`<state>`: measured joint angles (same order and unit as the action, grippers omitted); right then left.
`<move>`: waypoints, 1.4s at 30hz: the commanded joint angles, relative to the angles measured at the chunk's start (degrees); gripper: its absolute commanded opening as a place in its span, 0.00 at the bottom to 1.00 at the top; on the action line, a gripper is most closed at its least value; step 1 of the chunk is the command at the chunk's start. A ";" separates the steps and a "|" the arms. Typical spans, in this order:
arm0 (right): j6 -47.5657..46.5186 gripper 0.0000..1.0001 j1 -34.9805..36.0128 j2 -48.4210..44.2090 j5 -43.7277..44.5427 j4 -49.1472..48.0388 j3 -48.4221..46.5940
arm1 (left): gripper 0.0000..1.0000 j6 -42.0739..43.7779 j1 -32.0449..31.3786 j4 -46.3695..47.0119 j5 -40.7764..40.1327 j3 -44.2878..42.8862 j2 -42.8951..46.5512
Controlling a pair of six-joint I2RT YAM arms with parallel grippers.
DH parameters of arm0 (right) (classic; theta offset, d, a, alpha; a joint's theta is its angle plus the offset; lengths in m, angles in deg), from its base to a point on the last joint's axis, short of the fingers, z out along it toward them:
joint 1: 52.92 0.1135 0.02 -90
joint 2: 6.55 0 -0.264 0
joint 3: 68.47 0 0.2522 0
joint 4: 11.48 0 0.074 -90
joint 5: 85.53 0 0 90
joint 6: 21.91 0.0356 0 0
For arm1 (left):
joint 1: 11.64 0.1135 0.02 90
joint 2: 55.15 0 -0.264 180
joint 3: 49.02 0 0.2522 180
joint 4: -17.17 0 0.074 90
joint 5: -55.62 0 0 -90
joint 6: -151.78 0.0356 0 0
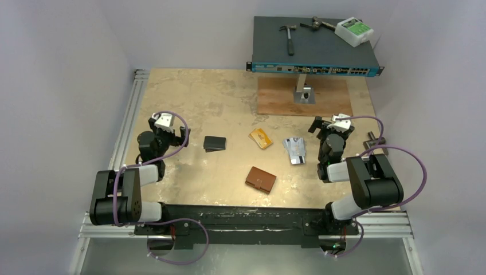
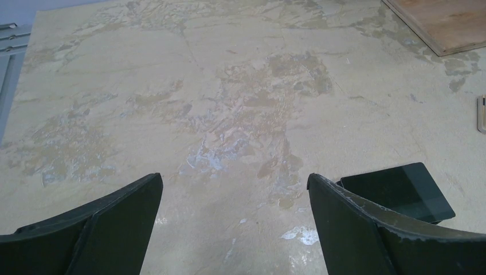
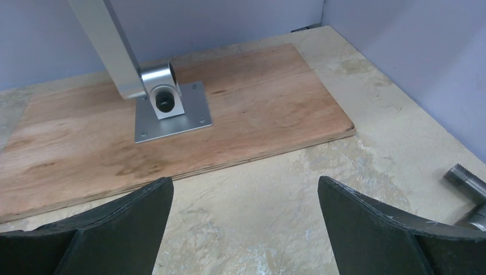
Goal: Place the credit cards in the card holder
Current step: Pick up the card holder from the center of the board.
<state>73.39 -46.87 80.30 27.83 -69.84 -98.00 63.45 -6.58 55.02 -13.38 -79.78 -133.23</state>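
Top external view shows the card holder, a brown leather wallet folded shut, lying flat on the mottled beige desk near its front middle, between the two arms and apart from every card. Beyond it, in a loose row, lie the credit cards: a small stack of black cards to the left, a gold-orange card in the middle and a fanned bunch of silvery white cards with a dark stripe to the right. Any print on them is too small to read. The left arm reaches forward beside the black cards. In the left wrist view its jaws stand wide apart over bare desk and hold nothing, and the black cards lie just past the right-hand finger. The right arm sits just right of the silvery cards. In the right wrist view its jaws are likewise spread wide and empty, facing a wooden board that carries a metal stand base, with a threaded metal fitting at the right edge. At the back a network switch is raised on that stand, and on top of it lie a hammer and a white box with a green label, its writing illegible.
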 commanded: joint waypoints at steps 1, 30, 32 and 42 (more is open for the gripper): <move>-0.91 0.99 0.07 -0.36 0.45 -3.64 -0.46 | 1.00 0.12 -0.31 3.00 0.11 -0.21 0.37; 24.99 0.99 50.05 -20.11 13.68 92.25 -31.99 | 1.00 13.49 2.15 -96.66 6.75 -43.88 17.14; 27.37 0.99 57.89 -16.26 17.77 95.16 -32.13 | 1.00 14.73 2.13 -99.47 7.81 -44.28 18.07; 36.00 0.99 75.33 -1.03 22.99 102.09 -35.06 | 1.00 18.39 2.15 -104.84 9.72 -42.73 20.93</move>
<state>105.28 27.29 78.59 45.95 30.03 -130.87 79.56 -4.85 -46.83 -5.89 -121.61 -113.76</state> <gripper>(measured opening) 0.987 0.998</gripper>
